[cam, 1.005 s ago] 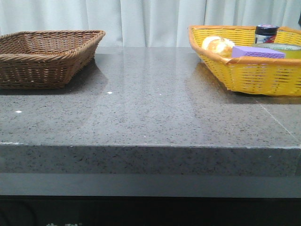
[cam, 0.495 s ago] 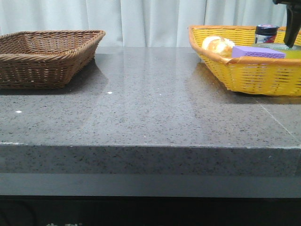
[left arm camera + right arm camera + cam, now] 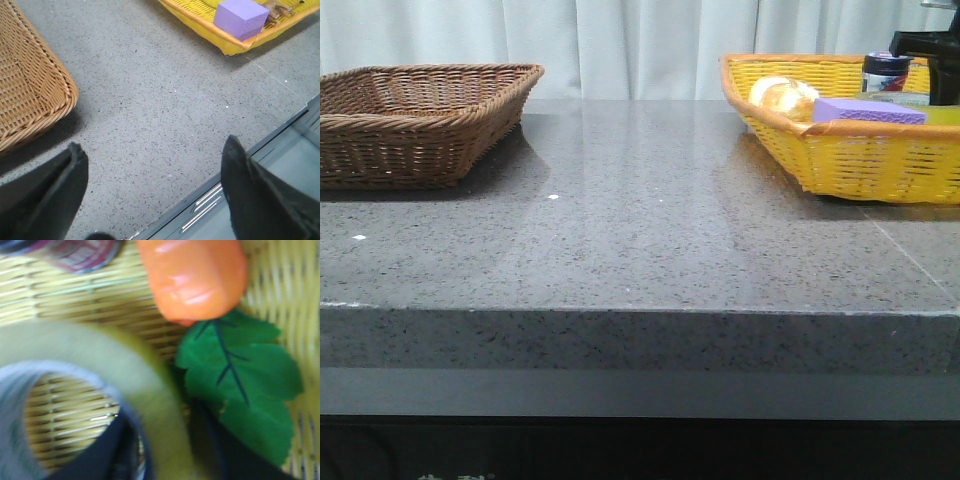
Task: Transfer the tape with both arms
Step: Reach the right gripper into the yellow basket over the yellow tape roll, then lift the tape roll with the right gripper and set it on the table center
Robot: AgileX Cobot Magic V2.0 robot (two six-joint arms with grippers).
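Note:
The tape [image 3: 150, 390], a yellow-green roll with a pale inner core, lies in the yellow basket [image 3: 860, 160] at the far right; its top just shows in the front view [image 3: 905, 98]. My right gripper [image 3: 162, 440] is down in that basket, with one black finger inside the core and the other against the outside, shut on the roll's wall. The right arm [image 3: 925, 45] shows at the front view's right edge. My left gripper [image 3: 150, 155] is open and empty above the bare tabletop near its front edge; it is out of the front view.
The yellow basket also holds a purple sponge block [image 3: 868, 110], a bread roll [image 3: 782, 97], a dark jar [image 3: 885, 72], and an orange carrot [image 3: 192, 275] with a green leaf [image 3: 240, 385] beside the tape. A brown wicker basket [image 3: 420, 140] stands far left.
The right arm came into the front view from the top right and dropped into the yellow basket onto the tape. Nothing else moved.

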